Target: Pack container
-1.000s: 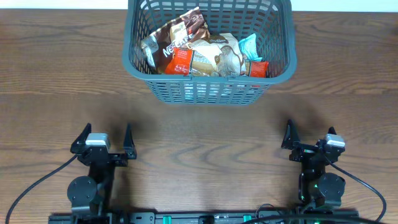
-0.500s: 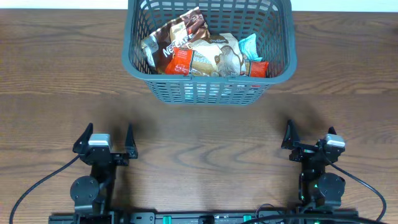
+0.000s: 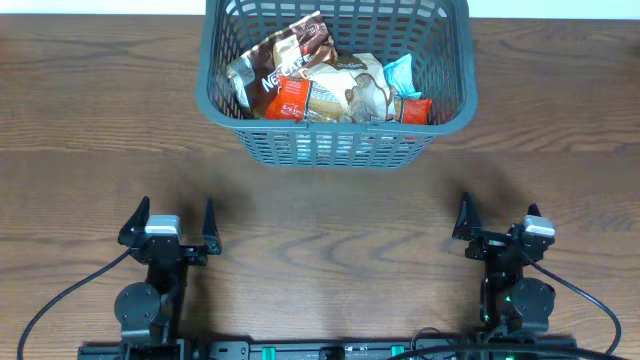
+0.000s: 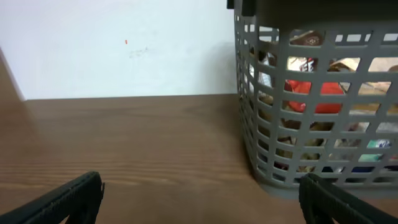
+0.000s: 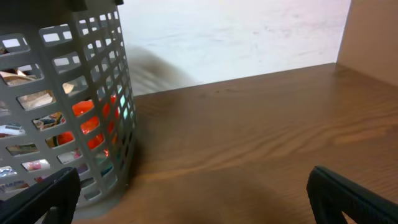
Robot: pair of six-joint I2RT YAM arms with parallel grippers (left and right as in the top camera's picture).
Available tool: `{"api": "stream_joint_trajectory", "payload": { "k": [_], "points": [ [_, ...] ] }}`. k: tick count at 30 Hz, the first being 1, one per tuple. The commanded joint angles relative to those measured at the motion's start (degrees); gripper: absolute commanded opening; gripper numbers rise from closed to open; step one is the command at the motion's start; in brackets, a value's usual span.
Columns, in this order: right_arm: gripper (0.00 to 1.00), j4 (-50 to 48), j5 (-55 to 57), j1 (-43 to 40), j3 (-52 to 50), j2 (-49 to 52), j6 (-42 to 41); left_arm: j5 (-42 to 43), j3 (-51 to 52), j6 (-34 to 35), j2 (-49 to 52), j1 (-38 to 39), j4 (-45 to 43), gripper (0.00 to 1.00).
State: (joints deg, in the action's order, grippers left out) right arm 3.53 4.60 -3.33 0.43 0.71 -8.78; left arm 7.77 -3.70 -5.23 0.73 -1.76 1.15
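Note:
The container point(image 3: 338, 146), a blue-grey lattice basket, stands at the far middle of the table and holds several food packets point(image 3: 320, 85) in brown, red, cream and teal. My left gripper point(image 3: 175, 210) rests near the front edge at the left, open, with nothing between its fingers. Near the front right my right gripper point(image 3: 497, 212) is open too, and holds nothing. In the left wrist view the container point(image 4: 311, 99) rises ahead to the right of the open gripper point(image 4: 202, 199). In the right wrist view the container point(image 5: 74, 106) stands ahead to the left of the open gripper point(image 5: 193, 199).
The brown wooden table point(image 3: 330, 235) stretches between the grippers and the basket. A white wall point(image 4: 124, 50) runs behind the table's far edge. Black cables point(image 3: 60, 300) curve from both grippers outward and down to the front edge.
The left gripper has shifted very slightly to the right. The right gripper, the container and the packets have not moved.

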Motion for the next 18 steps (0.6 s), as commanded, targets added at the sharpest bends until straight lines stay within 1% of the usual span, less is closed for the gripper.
{"api": "stream_joint_trajectory", "payload": {
  "k": [1,6,18],
  "points": [
    [0.99,0.15,0.52,-0.44,-0.11,-0.33,-0.85,0.66,0.83,-1.44,-0.61,0.24,-0.39,0.99],
    [0.99,0.15,0.55,-0.44,-0.11,-0.33,-0.83,1.09,3.48,-1.40,-0.61,0.28,-4.00,0.99],
    [0.99,0.15,0.55,-0.44,-0.11,-0.33,-0.83,1.07,3.48,-1.40,-0.55,0.31,-3.85,0.98]
  ]
}}
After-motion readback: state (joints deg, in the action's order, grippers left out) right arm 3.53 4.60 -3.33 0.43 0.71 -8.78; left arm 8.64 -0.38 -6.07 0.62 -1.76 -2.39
